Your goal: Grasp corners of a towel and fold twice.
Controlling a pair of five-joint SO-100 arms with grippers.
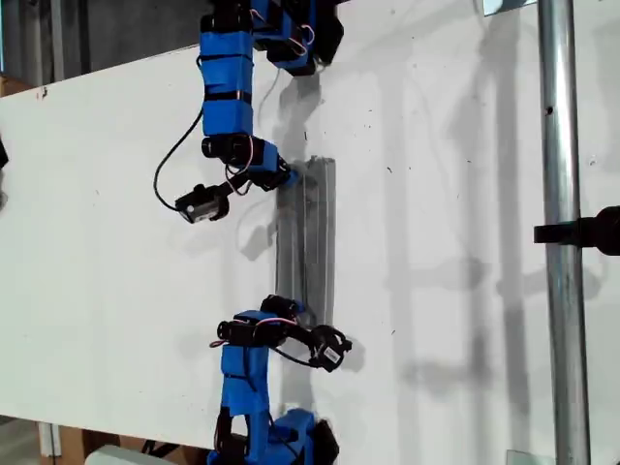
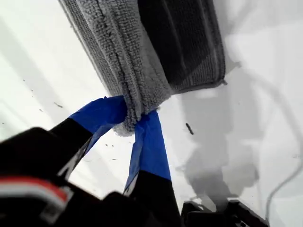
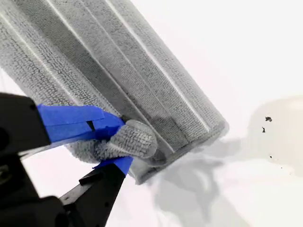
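Exterior view: towel (image 1: 308,237) in a narrow strip, first gripper (image 2: 135,124) and second gripper (image 3: 116,142) pinching end corners, likely for folding.

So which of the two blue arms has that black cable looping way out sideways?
The arm entering from the exterior view's top; its cable bows out toward that view's left. The bottom arm keeps its wiring close to it.

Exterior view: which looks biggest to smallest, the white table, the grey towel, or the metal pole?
1. White table, by far.
2. Metal pole and towel: the pole runs longer, the towel is wider, but the pole looks bigger overall.
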